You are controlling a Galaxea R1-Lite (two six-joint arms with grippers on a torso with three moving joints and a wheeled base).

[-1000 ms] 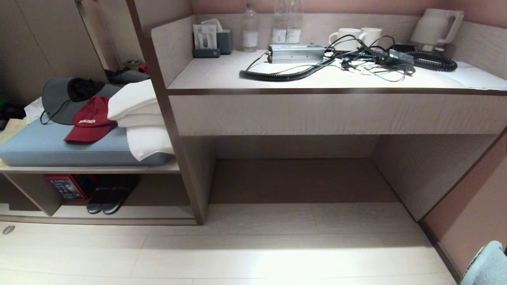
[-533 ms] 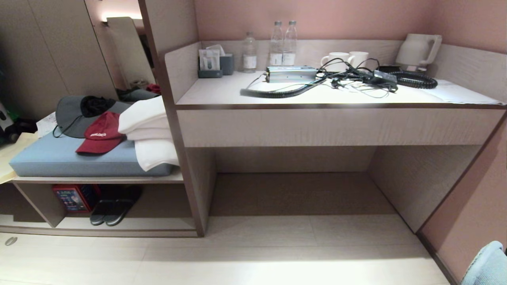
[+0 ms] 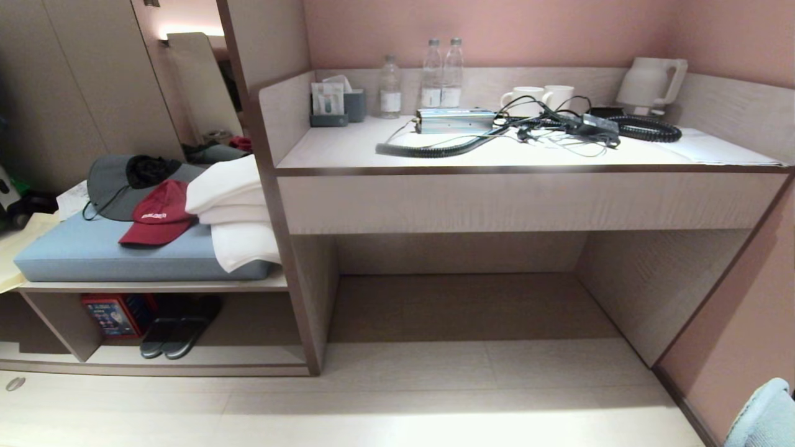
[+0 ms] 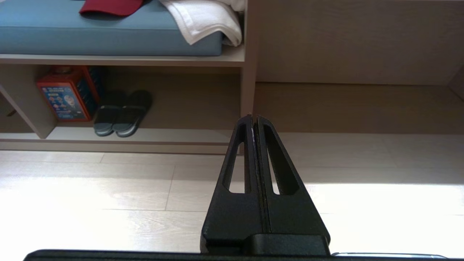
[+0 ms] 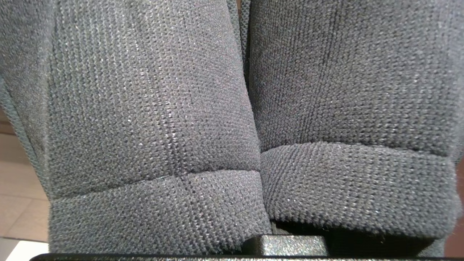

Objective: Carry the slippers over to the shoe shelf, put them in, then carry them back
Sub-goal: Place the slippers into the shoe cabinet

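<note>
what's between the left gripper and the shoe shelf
Only bare pale plank floor, in the left wrist view, between the black left gripper and the low pale-wood shoe shelf.

Pink wall (image 3: 528,31) behind pale wood tabletop (image 3: 348,146); open recess beneath. Light plank floor (image 3: 397,410), bright glare patch. Blue cushioned bench (image 3: 93,254) at left.

Bright floor (image 3: 397,422) glare, shadowed desk recess
</note>
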